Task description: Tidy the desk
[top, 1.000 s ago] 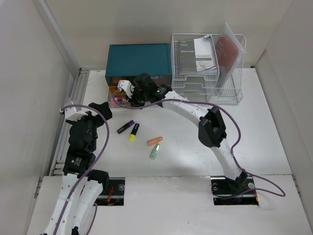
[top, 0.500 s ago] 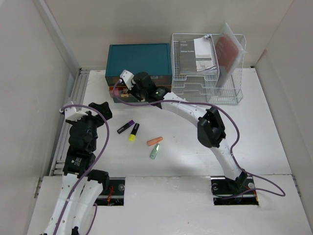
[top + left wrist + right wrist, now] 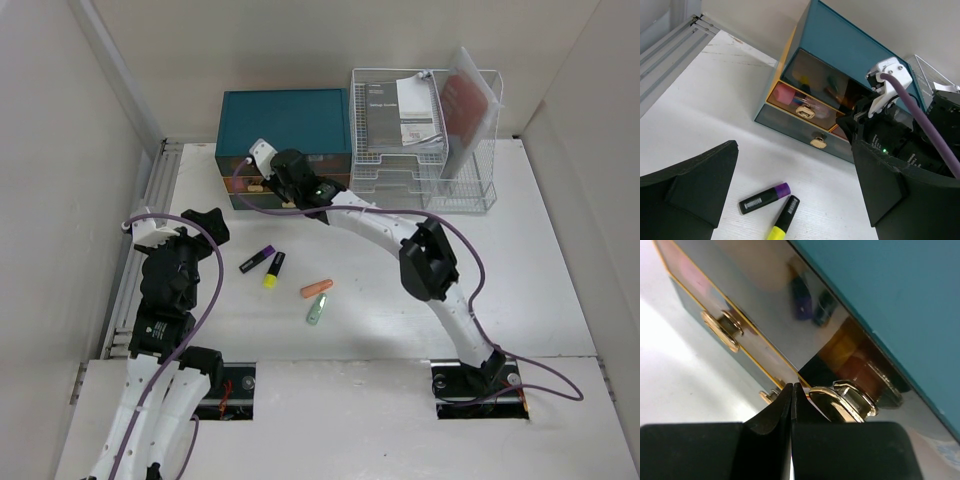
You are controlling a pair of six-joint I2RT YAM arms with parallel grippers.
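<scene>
Appears barely begun: leaves purple marker (image 3: 257, 261), yellow marker (image 3: 273, 270), orange pen (image 3: 316, 289) and green pen (image 3: 316, 311) loose mid-table (image 3: 560, 250) before chest (image 3: 285, 120), with right pincer (image 3: 792, 390) pressed together beside gold knob (image 3: 832, 397) and left pincer (image 3: 795, 160) spread apart, empty, over table's left side.

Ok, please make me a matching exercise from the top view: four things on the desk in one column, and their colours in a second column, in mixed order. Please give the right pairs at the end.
Column one
1. drawer chest
2. wire rack
3. leftmost marker
4. frontmost marker

Column two
A. pale green
B. teal
C. white
D. black with a purple cap

Right pairs: 1-B, 2-C, 3-D, 4-A.
</scene>
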